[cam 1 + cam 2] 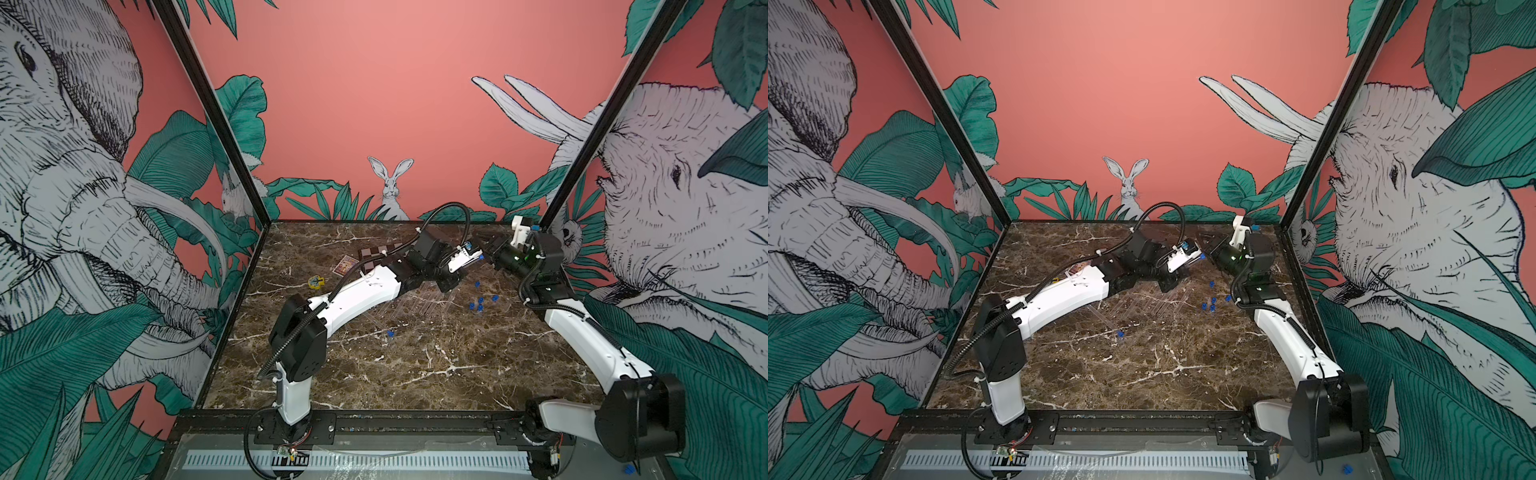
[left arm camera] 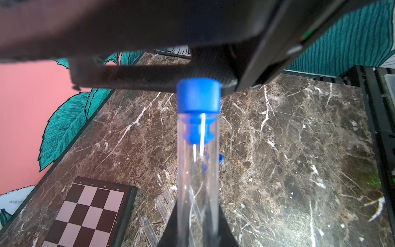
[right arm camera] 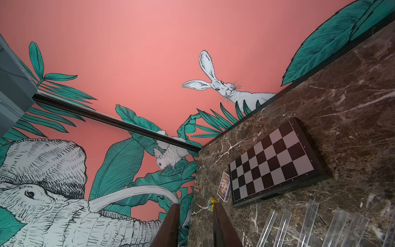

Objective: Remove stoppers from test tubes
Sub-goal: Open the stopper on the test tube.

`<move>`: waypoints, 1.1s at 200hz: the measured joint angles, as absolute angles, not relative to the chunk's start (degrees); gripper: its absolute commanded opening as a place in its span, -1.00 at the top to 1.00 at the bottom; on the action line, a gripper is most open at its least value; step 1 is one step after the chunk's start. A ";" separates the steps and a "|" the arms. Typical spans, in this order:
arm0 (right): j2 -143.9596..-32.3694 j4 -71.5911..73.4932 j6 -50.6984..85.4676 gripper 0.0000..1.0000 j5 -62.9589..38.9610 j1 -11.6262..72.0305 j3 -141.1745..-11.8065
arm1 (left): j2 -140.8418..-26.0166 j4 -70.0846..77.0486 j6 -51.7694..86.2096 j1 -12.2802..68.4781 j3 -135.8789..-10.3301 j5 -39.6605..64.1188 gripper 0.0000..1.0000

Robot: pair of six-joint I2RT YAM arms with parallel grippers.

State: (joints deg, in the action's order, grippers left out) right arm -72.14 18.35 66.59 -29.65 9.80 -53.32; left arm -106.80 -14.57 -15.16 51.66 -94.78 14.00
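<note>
Slim clear test tube (image 2: pixel 197 181), bright-blue stepped stopper (image 2: pixel 198 96) seated, pinched by left fingers (image 2: pixel 226 235).
Right fingers (image 3: pixel 171 224) spread; tube may be dragged loose by skewed pull.

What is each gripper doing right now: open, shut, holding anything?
Left gripper: shut on a test tube with its blue stopper in place.
Right gripper: open, holding nothing.

Pink jungle-mural walls (image 1: pixel 374 104) enclose a brown, seemingly marble tabletop (image 1: pixel 395 374).
</note>
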 measured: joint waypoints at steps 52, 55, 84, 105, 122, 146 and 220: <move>-72.16 18.02 66.32 0.42 -29.69 10.57 -53.32 | -106.80 -14.55 -14.68 51.66 -95.22 13.23 1.00; -72.16 18.00 66.32 0.42 -29.63 10.63 -53.32 | -106.80 -14.52 -14.61 51.66 -95.29 13.21 1.00; -72.25 18.00 66.11 0.54 -29.63 11.14 -53.32 | -106.80 -13.58 -14.39 51.66 -95.74 13.08 1.00; -72.49 18.09 66.11 0.70 -29.56 11.31 -53.32 | -106.80 -13.50 -14.31 51.66 -95.85 13.08 1.00; -72.53 18.20 66.04 0.87 -29.39 11.38 -53.34 | -106.83 -13.54 -14.28 51.66 -95.85 13.06 1.00; -72.53 18.37 65.93 1.00 -29.26 11.38 -53.34 | -106.83 -13.56 -14.11 51.66 -95.88 13.06 1.00; -72.44 18.11 65.32 0.64 -27.59 11.55 -53.41 | -106.83 -13.61 -14.06 51.66 -95.88 13.02 1.00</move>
